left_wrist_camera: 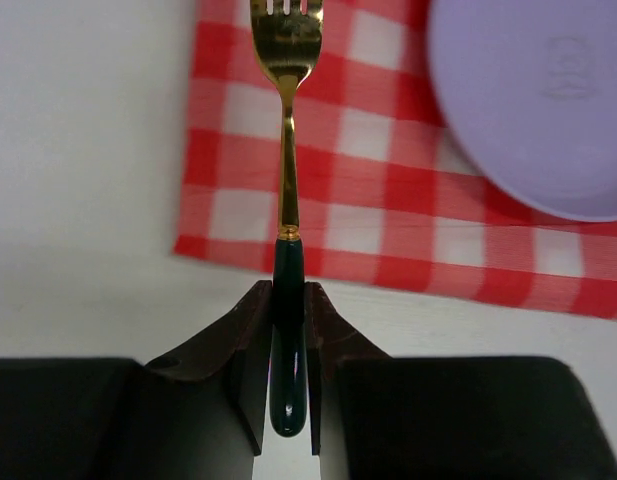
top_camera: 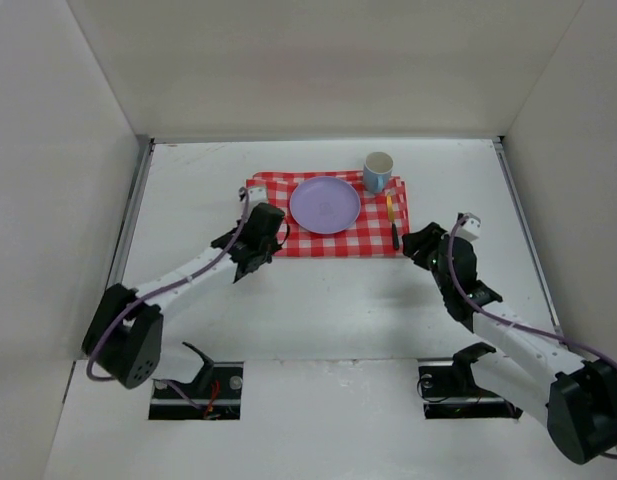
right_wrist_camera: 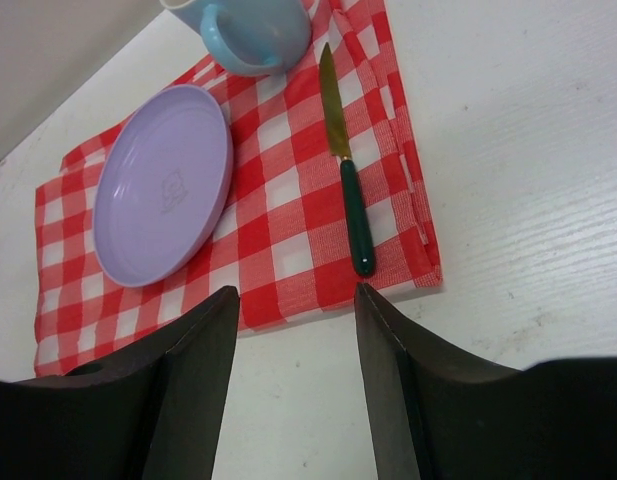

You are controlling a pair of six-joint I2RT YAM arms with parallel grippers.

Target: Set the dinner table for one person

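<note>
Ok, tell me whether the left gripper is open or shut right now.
Shut. In the left wrist view the left gripper has both fingers pressed against the dark green handle of the fork.

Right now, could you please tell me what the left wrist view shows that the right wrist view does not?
Left wrist only: the fork, its dark handle clamped in the left gripper. Right wrist only: the knife, the blue mug, the open right gripper. Both: the purple plate, the checkered cloth, the white dinner table.

Open dinner table (top_camera: 338,300) rings cloth (top_camera: 373,238); mug (top_camera: 378,172) crowds knife (top_camera: 393,222) tip
</note>
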